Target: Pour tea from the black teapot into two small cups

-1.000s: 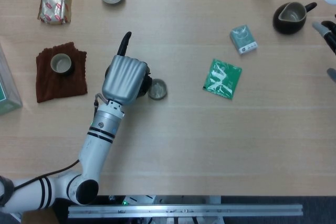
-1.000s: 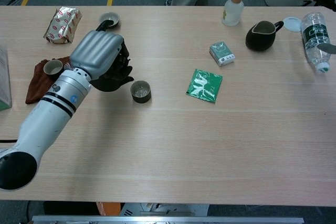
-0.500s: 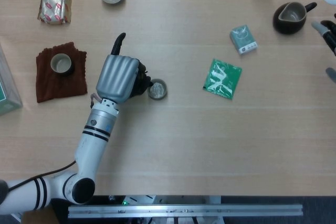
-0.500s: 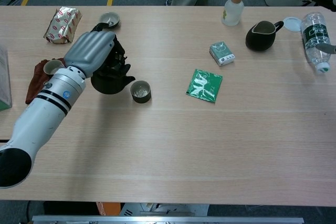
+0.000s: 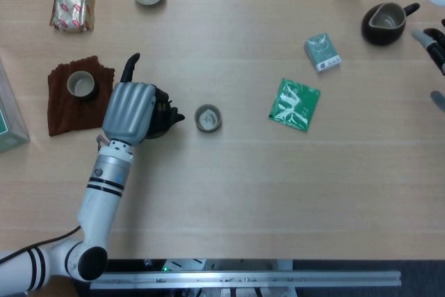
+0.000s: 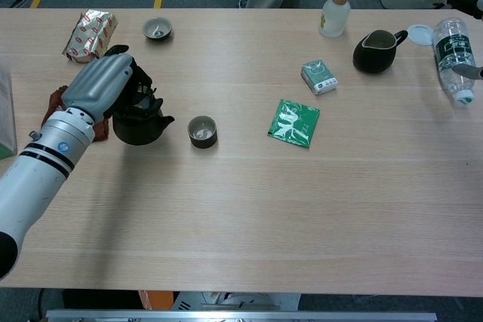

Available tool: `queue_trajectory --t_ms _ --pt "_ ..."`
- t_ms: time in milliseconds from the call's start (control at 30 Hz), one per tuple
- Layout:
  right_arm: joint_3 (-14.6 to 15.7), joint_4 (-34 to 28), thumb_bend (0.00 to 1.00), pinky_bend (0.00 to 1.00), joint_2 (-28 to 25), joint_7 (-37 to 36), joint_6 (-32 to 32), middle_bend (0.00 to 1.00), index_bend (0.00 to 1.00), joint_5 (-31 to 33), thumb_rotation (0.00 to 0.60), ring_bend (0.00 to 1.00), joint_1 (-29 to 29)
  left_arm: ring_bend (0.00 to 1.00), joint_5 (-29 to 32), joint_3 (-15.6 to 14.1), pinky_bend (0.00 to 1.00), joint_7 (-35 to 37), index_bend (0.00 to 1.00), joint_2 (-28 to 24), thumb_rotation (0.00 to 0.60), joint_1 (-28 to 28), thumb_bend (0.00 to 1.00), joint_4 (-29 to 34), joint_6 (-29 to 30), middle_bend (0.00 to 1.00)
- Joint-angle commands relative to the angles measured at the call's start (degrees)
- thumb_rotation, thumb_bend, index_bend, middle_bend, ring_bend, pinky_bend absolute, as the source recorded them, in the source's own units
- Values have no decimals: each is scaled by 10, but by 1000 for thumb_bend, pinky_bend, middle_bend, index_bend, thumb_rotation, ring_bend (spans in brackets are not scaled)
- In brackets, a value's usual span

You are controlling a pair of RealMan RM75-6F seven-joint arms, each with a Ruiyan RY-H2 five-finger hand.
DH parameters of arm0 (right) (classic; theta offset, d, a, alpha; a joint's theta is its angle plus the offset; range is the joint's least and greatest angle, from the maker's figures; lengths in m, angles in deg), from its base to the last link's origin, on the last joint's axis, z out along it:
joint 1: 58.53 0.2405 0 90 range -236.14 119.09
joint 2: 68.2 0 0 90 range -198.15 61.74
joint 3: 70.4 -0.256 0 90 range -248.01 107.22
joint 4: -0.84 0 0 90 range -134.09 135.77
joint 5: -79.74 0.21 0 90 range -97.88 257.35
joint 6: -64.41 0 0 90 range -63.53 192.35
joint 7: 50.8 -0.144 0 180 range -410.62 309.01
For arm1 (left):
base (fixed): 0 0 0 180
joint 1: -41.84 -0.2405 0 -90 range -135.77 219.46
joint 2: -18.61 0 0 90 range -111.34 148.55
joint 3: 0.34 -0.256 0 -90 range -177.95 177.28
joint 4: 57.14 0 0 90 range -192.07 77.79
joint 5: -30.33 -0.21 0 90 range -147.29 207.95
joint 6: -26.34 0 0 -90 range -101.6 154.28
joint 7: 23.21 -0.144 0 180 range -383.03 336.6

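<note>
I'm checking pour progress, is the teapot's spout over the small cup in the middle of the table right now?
No. In the chest view the black teapot, held by the left hand, sits left of the small cup with bare table between them.

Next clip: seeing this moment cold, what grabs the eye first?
The big grey left hand at the table's left, holding the black teapot, its spout aimed at a small cup standing apart beside it. Next, the bright green packet mid-table and the red-and-gold foil bag at the far left corner.
</note>
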Motion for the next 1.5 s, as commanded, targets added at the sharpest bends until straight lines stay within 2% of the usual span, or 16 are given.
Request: queue_trajectory --t_ms 33,567,1033,1267,1500 --pt "0 1 242 104 1 0 1 160 94 0 600 31 0 812 -4 -8 37 5 894 -2 600 -8 389 4 5 990" --pt "3 10 242 104 5 -9 5 160 94 3 600 31 -3 798 -36 -51 37 7 878 10 600 -38 388 3 13 977" --pt "3 9 241 104 5 -9 5 160 94 5 600 31 -5 778 -35 -57 37 21 863 21 600 -53 388 -22 -2 961" --pt "3 9 242 104 6 -8 6 160 94 7 600 31 -4 715 -37 -56 37 22 838 21 600 -56 388 -25 -8 902" --pt "3 10 241 104 7 -8 7 160 94 8 600 31 -5 615 -38 -54 37 22 776 16 600 -59 388 -21 -13 802"
